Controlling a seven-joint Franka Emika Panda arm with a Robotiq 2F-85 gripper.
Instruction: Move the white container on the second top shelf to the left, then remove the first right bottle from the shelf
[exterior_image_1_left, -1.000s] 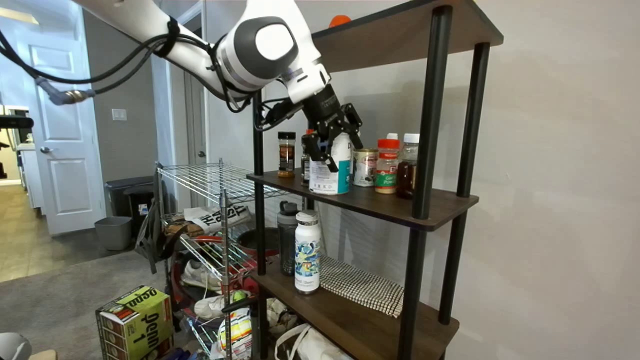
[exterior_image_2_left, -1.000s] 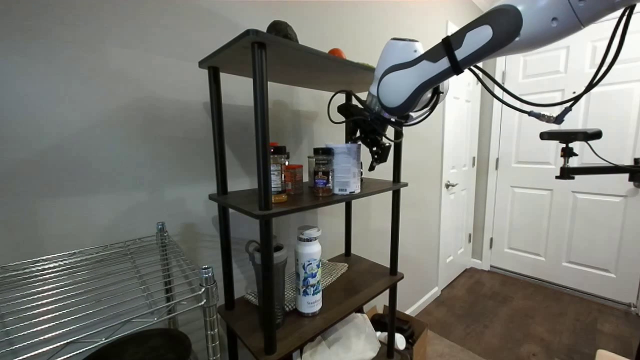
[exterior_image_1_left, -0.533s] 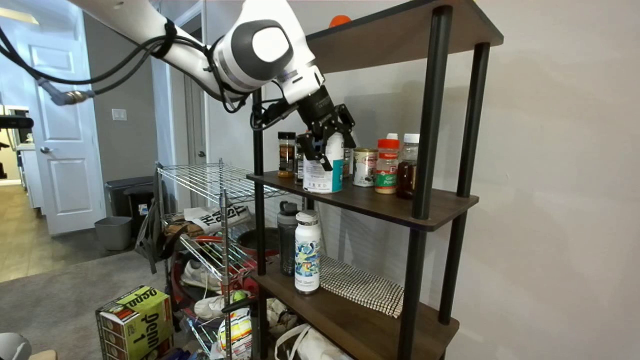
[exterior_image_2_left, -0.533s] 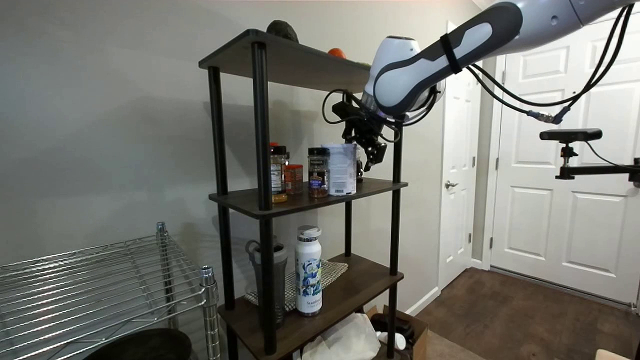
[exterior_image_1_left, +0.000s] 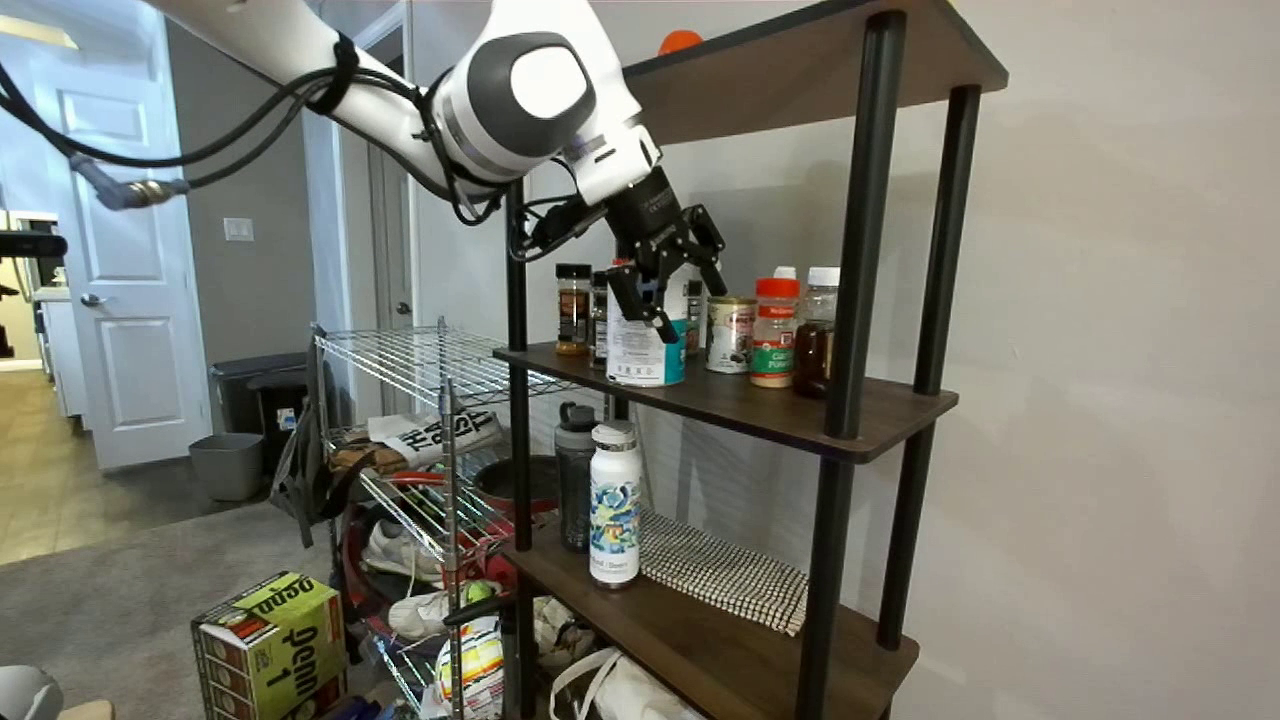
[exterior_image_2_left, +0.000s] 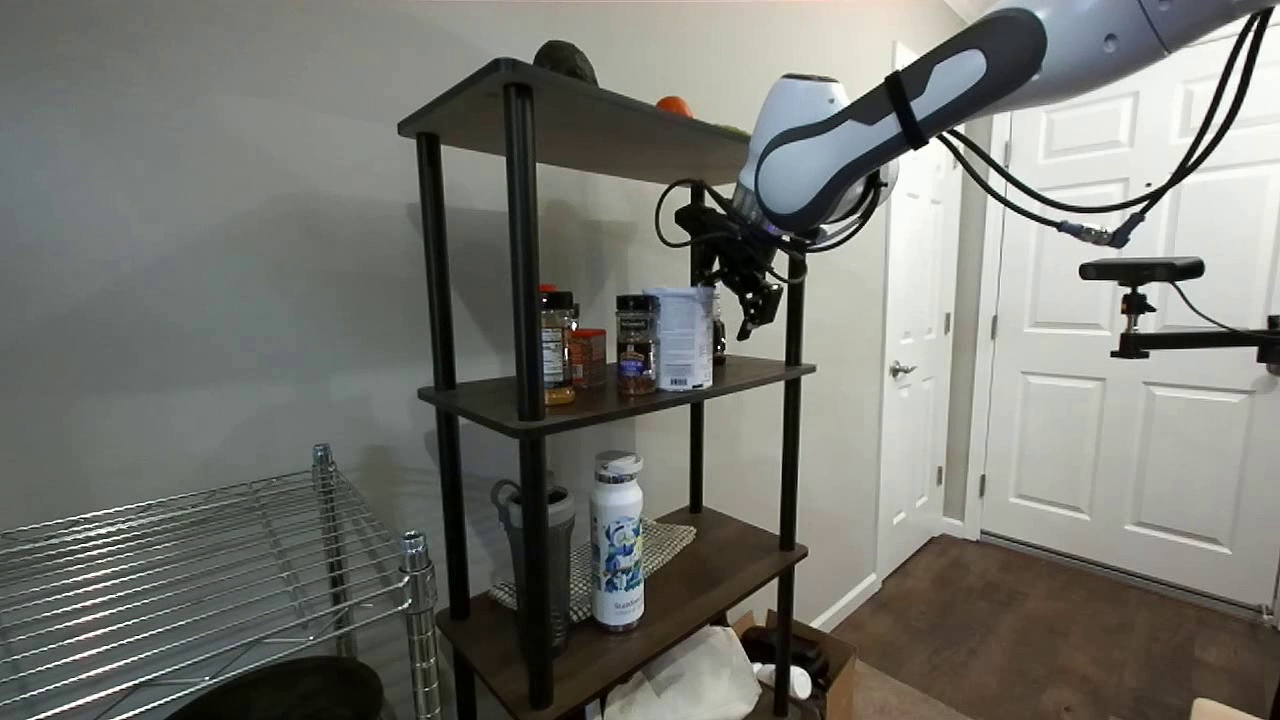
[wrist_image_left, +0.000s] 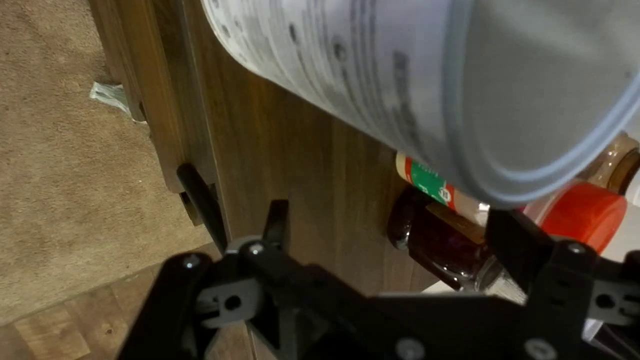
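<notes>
The white container (exterior_image_1_left: 640, 350), a tall tub with a teal band, stands upright on the shelf's (exterior_image_1_left: 900, 402) second board. It also shows in an exterior view (exterior_image_2_left: 686, 342) and large at the top of the wrist view (wrist_image_left: 340, 65). My gripper (exterior_image_1_left: 693, 312) is open, fingers wide apart with nothing held. In an exterior view the gripper (exterior_image_2_left: 752, 318) is right of the container, in front of the shelf. The dark brown bottle (exterior_image_1_left: 813, 352) stands rightmost in its row. In the wrist view the bottle (wrist_image_left: 435, 240) shows beyond the gap between the fingers (wrist_image_left: 392, 215), partly hidden.
A can (exterior_image_1_left: 730, 338) and a red-capped jar with green label (exterior_image_1_left: 772, 345) stand between container and bottle. A dark spice jar (exterior_image_2_left: 637, 350) stands close beside the container. A black post (exterior_image_1_left: 862, 220) is next to the bottle. The top board (exterior_image_1_left: 780, 85) hangs overhead.
The container has slid left in both exterior views, and the dark spice jar beside it shifted left too. My gripper went left with it, then came back right, away from the container.
</notes>
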